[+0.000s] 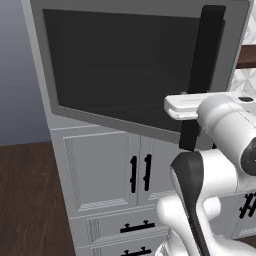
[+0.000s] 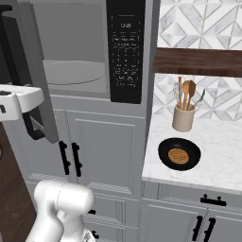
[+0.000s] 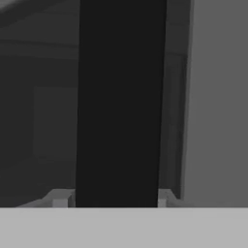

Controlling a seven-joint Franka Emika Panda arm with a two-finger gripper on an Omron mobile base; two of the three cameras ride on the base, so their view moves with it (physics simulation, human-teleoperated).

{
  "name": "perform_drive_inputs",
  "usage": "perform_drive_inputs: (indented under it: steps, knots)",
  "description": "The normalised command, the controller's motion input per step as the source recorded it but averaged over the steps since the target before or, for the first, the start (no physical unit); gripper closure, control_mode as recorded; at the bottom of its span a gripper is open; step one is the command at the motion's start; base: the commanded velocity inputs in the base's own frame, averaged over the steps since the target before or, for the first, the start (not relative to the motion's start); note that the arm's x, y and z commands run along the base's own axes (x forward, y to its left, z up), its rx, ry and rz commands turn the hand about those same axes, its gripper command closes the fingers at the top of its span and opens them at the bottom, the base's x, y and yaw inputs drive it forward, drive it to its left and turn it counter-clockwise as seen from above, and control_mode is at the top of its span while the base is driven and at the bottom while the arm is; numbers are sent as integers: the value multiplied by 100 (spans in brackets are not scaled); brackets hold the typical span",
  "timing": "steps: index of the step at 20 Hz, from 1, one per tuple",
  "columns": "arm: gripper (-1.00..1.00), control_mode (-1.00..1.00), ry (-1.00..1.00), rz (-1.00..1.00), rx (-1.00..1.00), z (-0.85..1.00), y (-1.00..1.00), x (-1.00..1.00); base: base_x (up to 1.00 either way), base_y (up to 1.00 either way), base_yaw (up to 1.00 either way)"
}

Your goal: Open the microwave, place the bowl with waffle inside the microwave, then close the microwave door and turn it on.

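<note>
The microwave (image 2: pixel 75 87) stands open, showing its grey cavity, the round turntable plate (image 2: pixel 71 72) and the black button panel (image 2: pixel 125 47). The microwave door (image 1: pixel 120 70) is swung out towards me, its dark window facing the left base view. My gripper (image 1: pixel 189 107) is shut on the door's long black bar handle (image 1: pixel 205 60). In the hand view that handle (image 3: pixel 118 97) runs between my gripper (image 3: pixel 116 199) tips, one fingertip (image 3: pixel 60 198) on each side. The bowl with waffle (image 2: pixel 178 154) sits on the marble counter (image 2: pixel 217 160) to the right of the microwave.
A beige holder with wooden utensils (image 2: pixel 183 117) stands behind the bowl. A dark wooden shelf (image 2: pixel 198 61) hangs above the counter. Grey cabinet doors with short black handles (image 1: pixel 140 172) are below the microwave, drawers under them. Dark wooden floor (image 1: pixel 25 200) lies to the left.
</note>
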Motion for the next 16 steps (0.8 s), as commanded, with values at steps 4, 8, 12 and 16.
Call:
perform_drive_inputs:
  steps: [4, 8, 12, 16]
  knots:
    - [-100, -100, 0, 0, 0, 0, 0, 0, 0, 0, 0]
    - [-100, -100, 0, 0, 0, 0, 0, 0, 0, 0, 0]
    - [-100, -100, 0, 0, 0, 0, -1, 0, 0, 0, 0]
    - [-100, -100, -3, 2, 0, 0, -9, -77, 0, 0, 0]
